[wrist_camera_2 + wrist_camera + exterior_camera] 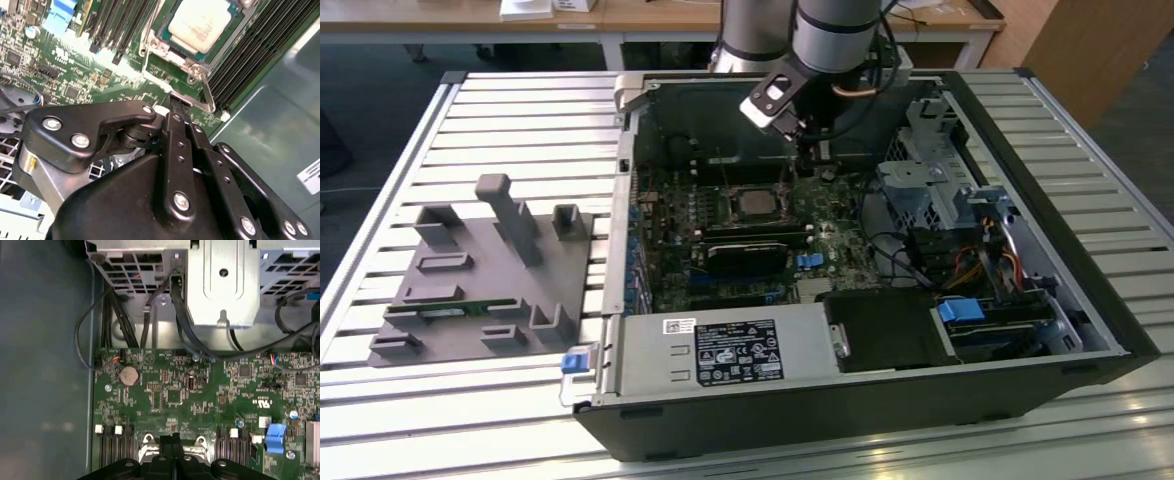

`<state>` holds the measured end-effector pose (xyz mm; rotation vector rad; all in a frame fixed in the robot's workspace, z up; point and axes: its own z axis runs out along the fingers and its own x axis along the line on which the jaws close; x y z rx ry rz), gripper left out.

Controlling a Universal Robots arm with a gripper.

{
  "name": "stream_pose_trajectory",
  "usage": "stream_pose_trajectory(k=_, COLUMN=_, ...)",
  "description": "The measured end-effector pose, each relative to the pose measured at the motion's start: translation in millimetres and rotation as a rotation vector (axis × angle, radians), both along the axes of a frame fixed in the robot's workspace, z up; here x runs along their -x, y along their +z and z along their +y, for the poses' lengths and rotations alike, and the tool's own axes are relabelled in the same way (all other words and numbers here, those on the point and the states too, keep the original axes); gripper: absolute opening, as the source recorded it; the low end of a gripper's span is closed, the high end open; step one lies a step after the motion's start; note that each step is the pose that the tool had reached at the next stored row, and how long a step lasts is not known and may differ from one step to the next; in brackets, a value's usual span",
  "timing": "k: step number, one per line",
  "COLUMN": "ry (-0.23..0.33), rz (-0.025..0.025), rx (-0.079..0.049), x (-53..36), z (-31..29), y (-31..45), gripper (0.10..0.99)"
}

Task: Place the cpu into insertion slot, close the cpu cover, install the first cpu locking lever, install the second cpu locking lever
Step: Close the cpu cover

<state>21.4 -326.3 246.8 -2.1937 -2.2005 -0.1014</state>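
We see the cpu (200, 22) seated in the insertion slot (728, 205) on the green mobo (175, 395), inside the open PC case (1067, 300). A silvery frame, which we take for the cpu cover (176, 54), lies flat round the chip; can't tell if it's latched. In the second wrist view a thin metal locking lever (192, 100) runs past one corner of the slot. The gripper (177, 102) has its tip right at that lever's end, just beside the slot. Claw: both black fingers (172, 135) are pressed together, no gap btwn them; whether they pinch the lever we can't tell. In the first wrist view a coin cell (130, 375) and a blue connector (275, 436) sit on the board farther from the slot, w/ a metal drive cage (222, 280) beyond. Well apart from the slot, outside the case, a grey fixture (467, 290) rests on the slatted table (454, 120).
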Motion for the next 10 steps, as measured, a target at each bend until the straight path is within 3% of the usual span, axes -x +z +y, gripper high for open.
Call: stream_pose_trajectory(k=10, ry=0.000, rz=-0.0001, rx=0.000, x=18.0, z=0.0, y=-1.4, gripper=0.106)
